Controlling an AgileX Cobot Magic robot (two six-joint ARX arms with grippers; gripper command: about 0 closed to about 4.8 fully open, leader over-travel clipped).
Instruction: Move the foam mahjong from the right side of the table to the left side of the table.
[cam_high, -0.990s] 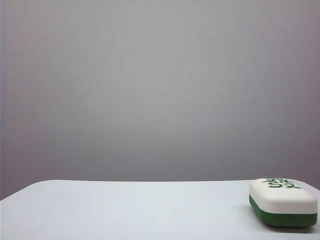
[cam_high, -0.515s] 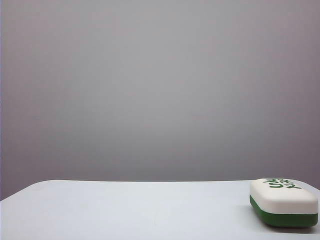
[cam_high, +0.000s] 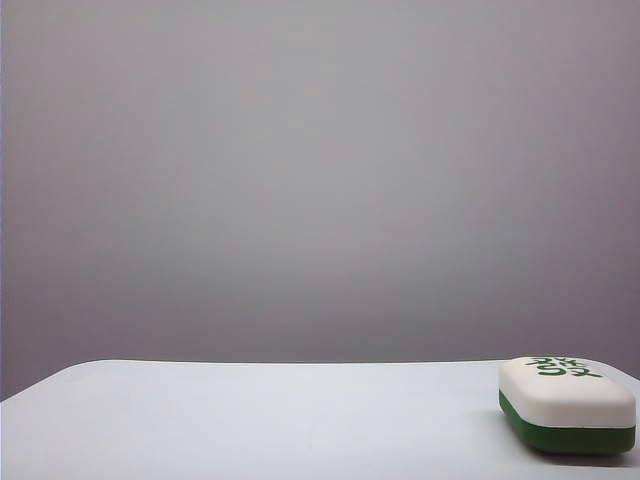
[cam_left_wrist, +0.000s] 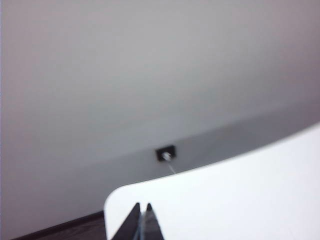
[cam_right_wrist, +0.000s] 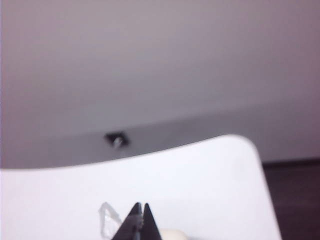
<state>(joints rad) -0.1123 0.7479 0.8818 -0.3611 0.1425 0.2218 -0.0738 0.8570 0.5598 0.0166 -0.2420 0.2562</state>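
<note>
The foam mahjong (cam_high: 567, 405) lies flat at the table's (cam_high: 250, 420) right edge, untouched, its move leftward not yet begun. The right gripper (cam_right_wrist: 139, 214) hangs above it, tips pinched together and empty; the left gripper (cam_left_wrist: 142, 215), likewise closed, waits over the opposite corner.

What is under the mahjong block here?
The mahjong lies flat on the table, green layer down, at the right edge. The contact face is hidden. Left end effector and right end effector look shut, away from it.
</note>
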